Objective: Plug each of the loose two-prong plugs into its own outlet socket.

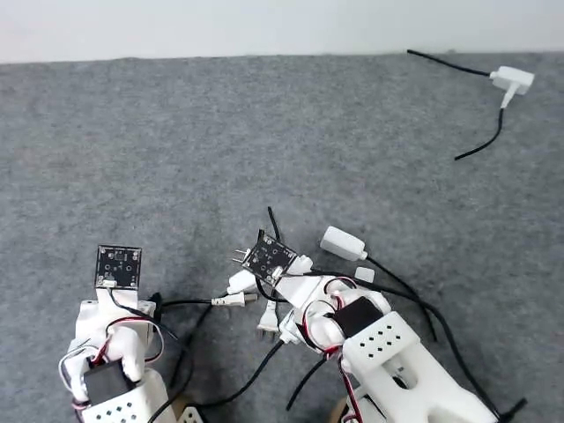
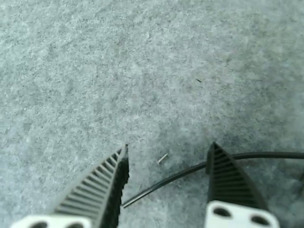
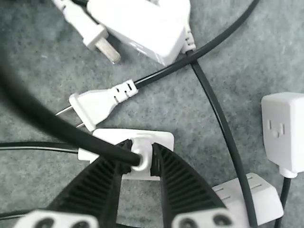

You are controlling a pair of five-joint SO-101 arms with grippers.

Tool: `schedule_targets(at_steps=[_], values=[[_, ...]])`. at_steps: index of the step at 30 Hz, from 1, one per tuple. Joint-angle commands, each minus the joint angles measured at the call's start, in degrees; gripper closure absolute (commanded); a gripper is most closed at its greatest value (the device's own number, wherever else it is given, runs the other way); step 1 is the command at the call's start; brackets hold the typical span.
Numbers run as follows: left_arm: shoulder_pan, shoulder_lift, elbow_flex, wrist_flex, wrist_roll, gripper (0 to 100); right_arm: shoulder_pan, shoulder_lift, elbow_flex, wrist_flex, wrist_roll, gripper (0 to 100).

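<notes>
My right gripper point(image 3: 142, 151) is shut on the round neck of a white plug that stands in a flat white outlet socket, where its black cable leaves the plug. Just beyond it, a loose white two-prong plug point(image 3: 95, 107) lies flat on the carpet. Farther on is another plug with brass prongs point(image 3: 88, 28), beside a large white block point(image 3: 142, 23). A white outlet socket point(image 3: 284, 133) shows its slotted face off to one side. My left gripper point(image 2: 169, 145) is open over bare carpet, and a black cable point(image 2: 190, 170) crosses between its fingers. The high view has the plugs point(image 1: 231, 301) clustered between the two arms.
Grey carpet point(image 1: 176, 150) covers the table. Black cables point(image 1: 414, 304) tangle around the right arm. A white socket point(image 1: 342, 243) lies just past the cluster. Far away at the back right sits another white plug piece point(image 1: 512, 80) with cables. A small metal sliver point(image 2: 162, 159) lies near the left gripper.
</notes>
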Motion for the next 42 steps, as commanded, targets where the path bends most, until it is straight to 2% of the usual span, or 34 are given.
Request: schedule_targets(at_steps=[1,7,13,27,33,36,42], values=[[-0.2,-0.4,-0.6,-1.1,-0.4,75,0.7,1.3,5.1,0.3,3.0,99.0],[-0.1,-0.4,-0.6,-1.1,-0.4,75,2.8,1.3,5.9,0.3,3.7,99.0],[-0.1,-0.4,-0.6,-1.1,-0.4,75,2.4,0.8,8.1,0.4,11.2,99.0],[-0.1,-0.4,-0.6,-1.1,-0.4,75,2.8,0.7,7.0,0.5,11.7,98.3],[-0.1,-0.4,-0.6,-1.1,-0.4,75,3.2,0.7,6.9,1.6,11.4,87.1],[-0.2,-0.4,-0.6,-1.1,-0.4,75,6.0,0.7,6.8,1.6,11.4,81.8],[-0.2,-0.4,-0.6,-1.1,-0.4,75,7.5,0.7,6.7,1.6,11.4,79.3]])
